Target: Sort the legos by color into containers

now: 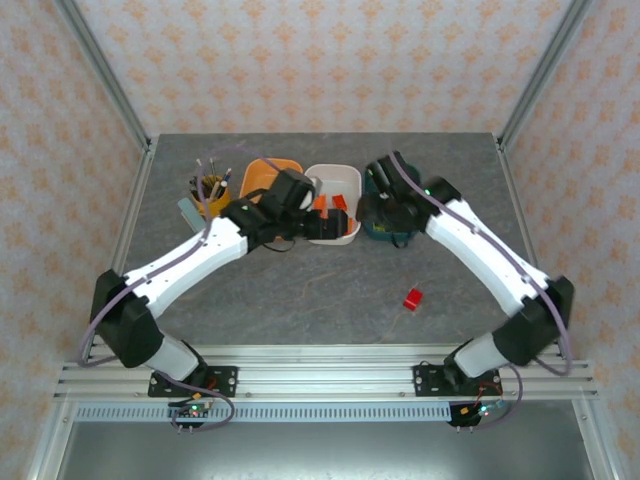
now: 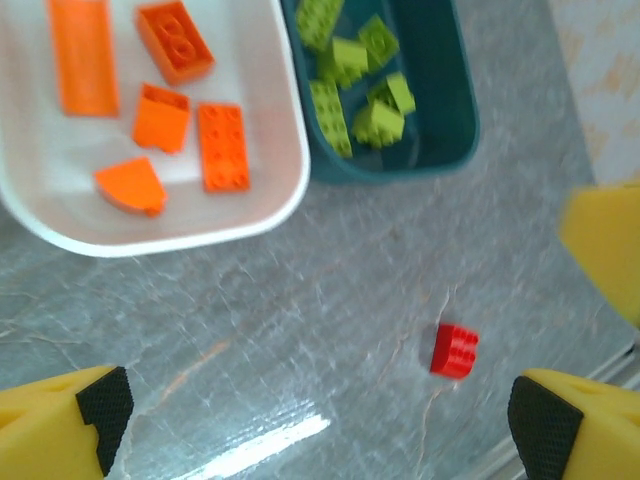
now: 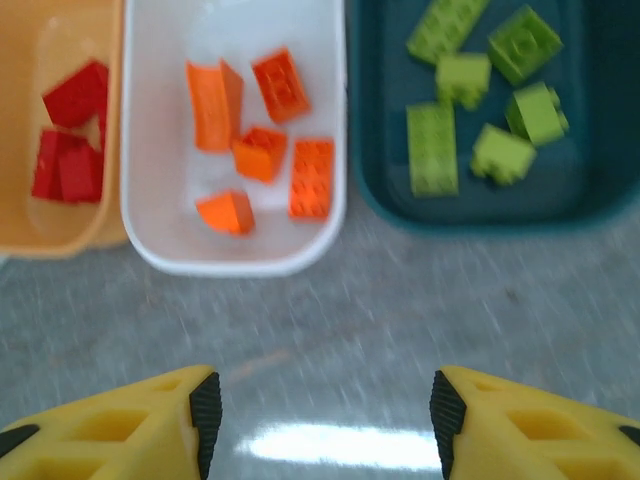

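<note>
Left end effector [image 2: 325, 412], spread wide, hangs apart from the red lego [image 2: 454, 350]

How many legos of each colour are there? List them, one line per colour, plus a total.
Orange legos: 5, in the white tub
Lime green legos: 6, in the teal tub
Red legos: 4 countable: 3 piled in the orange tub, maybe hiding more, plus 1 loose red lego on the table
Total: 15 countable

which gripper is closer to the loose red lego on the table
Right. The right gripper hangs over the dark teal tub, just beyond the red lego. The left gripper is over the white tub, farther off to the lego's left.
</note>
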Motion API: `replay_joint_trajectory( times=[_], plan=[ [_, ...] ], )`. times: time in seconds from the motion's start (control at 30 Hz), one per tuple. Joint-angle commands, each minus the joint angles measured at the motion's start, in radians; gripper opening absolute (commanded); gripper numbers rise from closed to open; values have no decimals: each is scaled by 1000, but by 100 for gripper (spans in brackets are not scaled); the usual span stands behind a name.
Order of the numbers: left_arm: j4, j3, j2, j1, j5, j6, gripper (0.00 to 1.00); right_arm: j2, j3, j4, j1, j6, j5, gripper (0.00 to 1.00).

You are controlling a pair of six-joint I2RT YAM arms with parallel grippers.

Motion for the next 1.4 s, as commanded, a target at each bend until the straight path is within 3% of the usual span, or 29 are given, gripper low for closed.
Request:
replay_joint_trajectory(
  times=[0.0,0.17,0.37,0.6,0.9,1.17,1.37],
  plan=[
    [-35,41,41,-54,12,85,99,-168,-95,-130,22,164,55,60],
    [-10,68,132,-175,6,76,96,-370,-167,-278,32,317,63,60],
    [-38,166,272,-333,-133,50,93,-500,-126,-478,32,422,127,60],
    [-143,403,522,-466,-329,-21,89,-608,-130,-542,32,424,22,60],
    [-268,676,779,-532,-413,-115,80,-796,-108,-710,32,408,-6,60],
    [-365,909,959,-551,-465,-129,73,-869,-136,-708,32,406,-2,60],
    [-409,983,1024,-550,-496,-126,64,-878,-166,-681,32,414,-17,60]
  ],
)
